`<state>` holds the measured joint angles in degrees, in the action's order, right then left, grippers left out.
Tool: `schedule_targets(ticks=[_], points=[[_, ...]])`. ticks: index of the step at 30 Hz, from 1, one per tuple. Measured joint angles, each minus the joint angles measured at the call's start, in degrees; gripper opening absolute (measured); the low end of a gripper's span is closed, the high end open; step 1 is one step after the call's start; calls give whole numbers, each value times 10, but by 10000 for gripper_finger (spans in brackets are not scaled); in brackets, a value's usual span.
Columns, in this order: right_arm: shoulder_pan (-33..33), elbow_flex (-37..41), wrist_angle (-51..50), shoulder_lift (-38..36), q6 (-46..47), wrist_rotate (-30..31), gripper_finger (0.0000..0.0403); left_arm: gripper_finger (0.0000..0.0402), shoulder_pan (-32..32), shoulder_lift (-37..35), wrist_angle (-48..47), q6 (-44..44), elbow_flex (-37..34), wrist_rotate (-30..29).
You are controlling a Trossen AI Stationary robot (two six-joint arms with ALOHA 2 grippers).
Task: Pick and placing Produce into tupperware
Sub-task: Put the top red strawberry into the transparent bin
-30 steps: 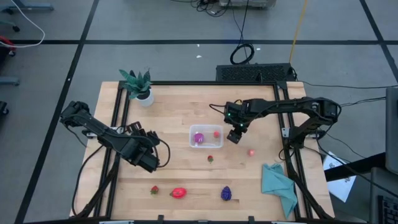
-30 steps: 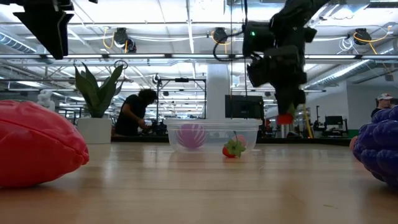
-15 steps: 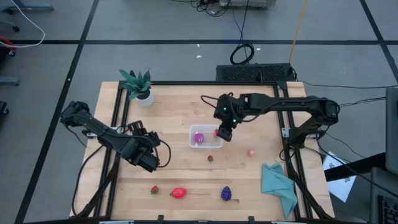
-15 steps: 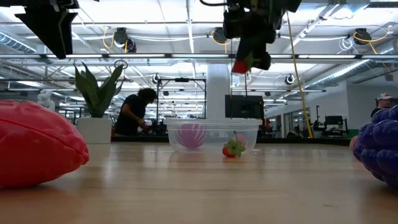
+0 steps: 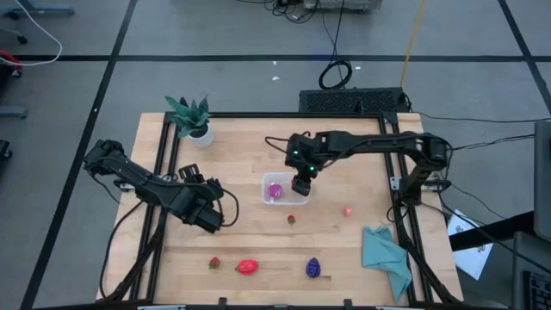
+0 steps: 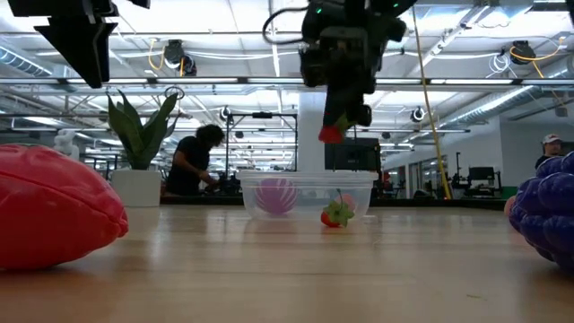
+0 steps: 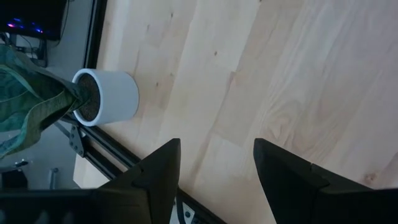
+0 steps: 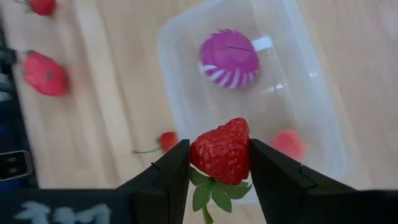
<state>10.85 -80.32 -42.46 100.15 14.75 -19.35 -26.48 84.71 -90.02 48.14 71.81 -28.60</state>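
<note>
My right gripper [image 5: 300, 183] [image 6: 337, 121] hangs over the right half of the clear tupperware [image 5: 287, 200] [image 8: 311, 93], shut on a red strawberry [image 8: 219, 149] [image 6: 331, 135]. Inside the tupperware lie a magenta ball [image 5: 275, 190] [image 8: 229, 58] and a pale red piece [image 8: 287, 143]. On the wood rest a small strawberry [image 5: 291, 220], a pink piece [image 5: 348, 210], another small strawberry [image 5: 213, 263], a bigger red one [image 5: 248, 267] and a dark purple cluster [image 5: 313, 268]. My left gripper [image 5: 211, 217] [image 7: 216, 174] waits open at the table's left, above the bare wood. My right gripper pinches the strawberry by its two flanks [image 8: 198, 154], one finger [image 8: 168, 177] on each side. The fingers come from above, pointing down. The berry is lifted clear above the tupperware, its green leaves [image 8: 208, 193] sticking out of the hold.
A potted plant [image 5: 191, 118] [image 7: 106, 96] stands at the far left corner. A teal cloth [image 5: 386, 254] lies at the near right corner. Bare wood shows between the tupperware and the near row of produce. A person [image 6: 193, 161] is in the room behind.
My right gripper carried the strawberry from beside the tupperware's right side toward the table's left. It rose high on the way, then came down somewhat, and now hangs over the tupperware. It stayed shut on the berry throughout.
</note>
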Motion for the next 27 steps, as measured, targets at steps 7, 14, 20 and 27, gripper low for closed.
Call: schedule_targets(ticks=[7,14,20,27], points=[[4,-53,-39,82,-47,13,144,209,6,0,0,0,0,0],[4,-54,-43,107,-64,13,144,209,6,0,0,0,0,0],[3,-53,-39,107,-64,13,144,209,6,0,0,0,0,-4],[3,-40,-18,107,-56,13,144,209,6,0,0,0,0,-4]])
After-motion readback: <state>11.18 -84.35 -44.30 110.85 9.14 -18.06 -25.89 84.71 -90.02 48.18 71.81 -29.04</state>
